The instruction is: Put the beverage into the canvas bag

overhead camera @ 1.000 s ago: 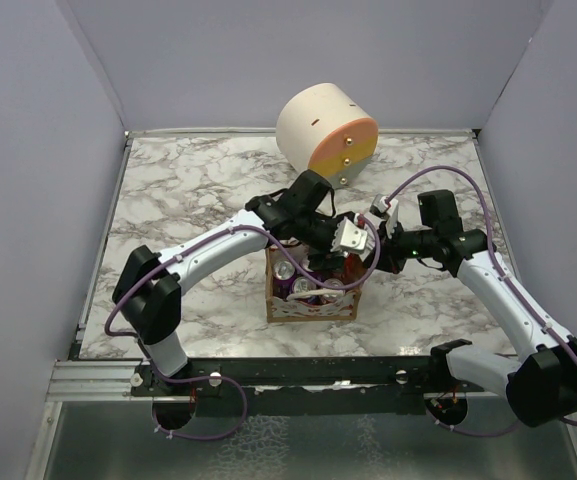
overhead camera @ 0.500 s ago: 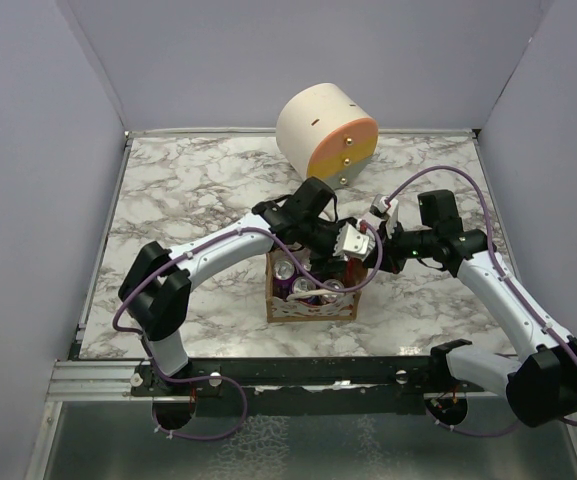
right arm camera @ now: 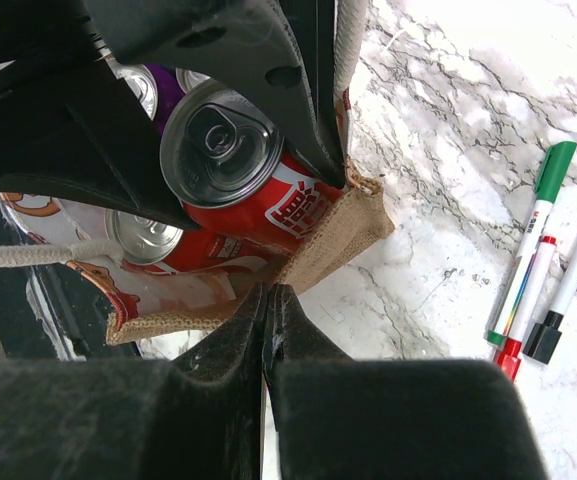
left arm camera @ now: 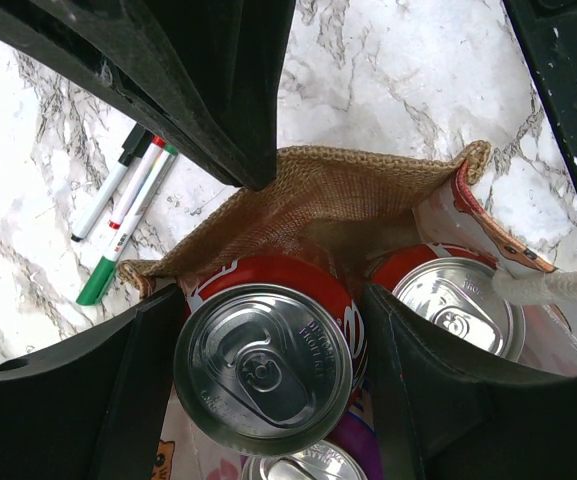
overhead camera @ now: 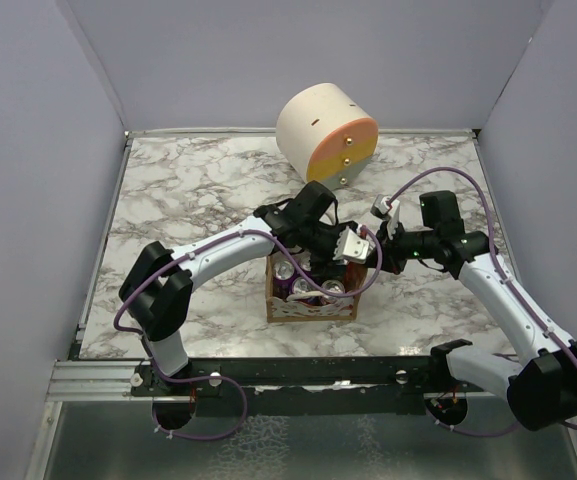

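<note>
— In the canvas bag (left arm camera: 338,195) on the desk (overhead camera: 188,190), where is the red soda can (left arm camera: 265,360)?
— Upright beside other cans (left arm camera: 458,305), gripped by the left jaws; the right jaws are closed, pinching the bag's rim.

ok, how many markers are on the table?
3, side by side on the marble table beside the canvas bag: green marker, red marker, black marker. None show in the top view; more may be hidden.
</note>
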